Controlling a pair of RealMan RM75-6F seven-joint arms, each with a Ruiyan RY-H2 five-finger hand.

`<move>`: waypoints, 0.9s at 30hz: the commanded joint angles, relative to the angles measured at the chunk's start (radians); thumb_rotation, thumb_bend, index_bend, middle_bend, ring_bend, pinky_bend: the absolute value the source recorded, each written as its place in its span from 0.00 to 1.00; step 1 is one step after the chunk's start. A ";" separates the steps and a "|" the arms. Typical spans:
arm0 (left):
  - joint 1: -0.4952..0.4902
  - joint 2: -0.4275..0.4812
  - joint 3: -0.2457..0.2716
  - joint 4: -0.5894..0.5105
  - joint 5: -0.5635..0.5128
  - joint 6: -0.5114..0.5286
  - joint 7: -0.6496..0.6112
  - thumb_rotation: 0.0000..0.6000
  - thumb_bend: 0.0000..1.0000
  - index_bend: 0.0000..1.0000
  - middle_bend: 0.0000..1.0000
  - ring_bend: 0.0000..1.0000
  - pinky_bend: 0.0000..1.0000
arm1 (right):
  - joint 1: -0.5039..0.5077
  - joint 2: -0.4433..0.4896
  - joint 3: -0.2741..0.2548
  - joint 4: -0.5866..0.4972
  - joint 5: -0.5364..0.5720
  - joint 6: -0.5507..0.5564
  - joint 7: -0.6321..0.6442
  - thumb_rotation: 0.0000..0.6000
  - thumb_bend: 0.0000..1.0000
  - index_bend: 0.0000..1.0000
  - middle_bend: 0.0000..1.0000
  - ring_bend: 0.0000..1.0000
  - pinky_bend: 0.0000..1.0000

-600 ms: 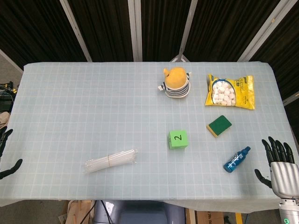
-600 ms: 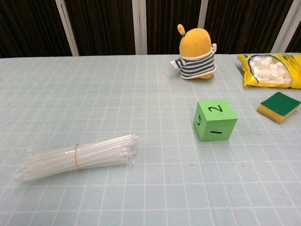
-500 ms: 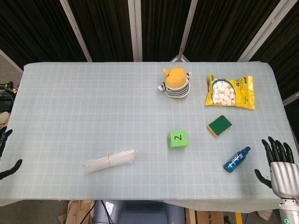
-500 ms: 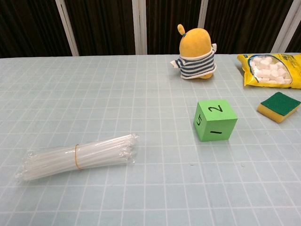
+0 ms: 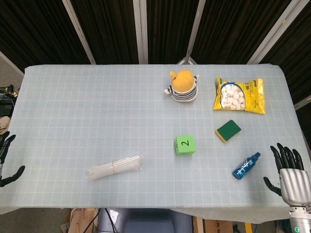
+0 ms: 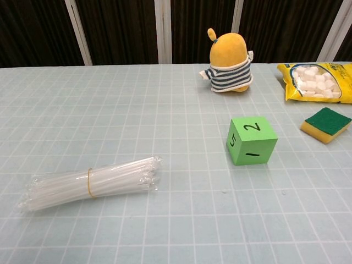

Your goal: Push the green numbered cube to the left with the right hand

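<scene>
Mid-table — matte green cube point(image 5: 185, 145), seemingly foam

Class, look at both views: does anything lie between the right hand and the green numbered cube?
Yes. The blue bottle lies on the table between the right hand and the green numbered cube, close to the hand.

Right hand point(image 5: 289, 171) sits low at the bottom right corner of the head view, back of the hand toward the camera, dark fingers point(image 5: 286, 156) spread and pointing up, thumb out to the left, holding nothing and touching nothing. Silver wrist section runs down out of frame below it. Left hand point(image 5: 7, 160) shows only partly at the far left edge of the head view: a few dark fingers apart, nothing in them. Neither hand appears in the chest view.
</scene>
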 commanded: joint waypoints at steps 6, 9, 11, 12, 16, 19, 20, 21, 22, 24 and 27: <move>0.012 0.000 0.008 -0.003 0.011 0.018 0.010 1.00 0.34 0.04 0.00 0.00 0.00 | 0.017 0.021 0.005 -0.024 -0.006 -0.020 0.050 1.00 0.25 0.00 0.01 0.01 0.00; 0.010 0.001 0.002 -0.005 0.005 0.017 0.006 1.00 0.34 0.04 0.00 0.00 0.00 | 0.038 0.047 0.020 -0.045 0.011 -0.052 0.045 1.00 0.25 0.00 0.01 0.02 0.00; 0.011 0.001 0.001 -0.004 0.003 0.018 0.005 1.00 0.34 0.04 0.00 0.00 0.00 | 0.058 0.070 0.034 -0.074 0.025 -0.077 0.033 1.00 0.25 0.00 0.01 0.07 0.01; 0.010 0.001 0.001 -0.005 0.002 0.016 0.006 1.00 0.34 0.04 0.00 0.00 0.00 | 0.071 0.082 0.044 -0.092 0.033 -0.092 0.028 1.00 0.25 0.00 0.03 0.09 0.02; 0.008 -0.001 0.003 -0.007 0.003 0.011 0.015 1.00 0.34 0.04 0.00 0.00 0.00 | 0.139 0.110 0.106 -0.158 0.089 -0.157 0.013 1.00 0.26 0.01 0.24 0.35 0.33; 0.007 -0.004 0.002 -0.008 0.003 0.011 0.021 1.00 0.34 0.04 0.00 0.00 0.00 | 0.210 0.107 0.160 -0.197 0.162 -0.229 -0.042 1.00 0.33 0.03 0.45 0.54 0.53; 0.007 -0.004 0.001 -0.009 0.000 0.009 0.022 1.00 0.34 0.04 0.00 0.00 0.00 | 0.240 0.107 0.175 -0.214 0.193 -0.267 -0.069 1.00 0.37 0.04 0.54 0.62 0.59; 0.006 -0.004 0.000 -0.009 -0.004 0.007 0.022 1.00 0.34 0.04 0.00 0.00 0.00 | 0.269 0.109 0.190 -0.230 0.231 -0.305 -0.096 1.00 0.40 0.06 0.60 0.68 0.62; 0.006 -0.004 -0.001 -0.010 -0.008 0.005 0.021 1.00 0.34 0.04 0.00 0.00 0.00 | 0.299 0.111 0.203 -0.245 0.274 -0.346 -0.120 1.00 0.44 0.07 0.65 0.73 0.65; 0.005 -0.002 -0.004 -0.011 -0.016 0.002 0.019 1.00 0.34 0.04 0.00 0.00 0.00 | 0.369 0.113 0.228 -0.272 0.384 -0.446 -0.166 1.00 0.52 0.08 0.72 0.78 0.68; 0.005 0.001 -0.007 -0.011 -0.023 0.000 0.013 1.00 0.34 0.04 0.00 0.00 0.00 | 0.479 0.104 0.247 -0.280 0.557 -0.562 -0.262 1.00 0.66 0.10 0.80 0.85 0.72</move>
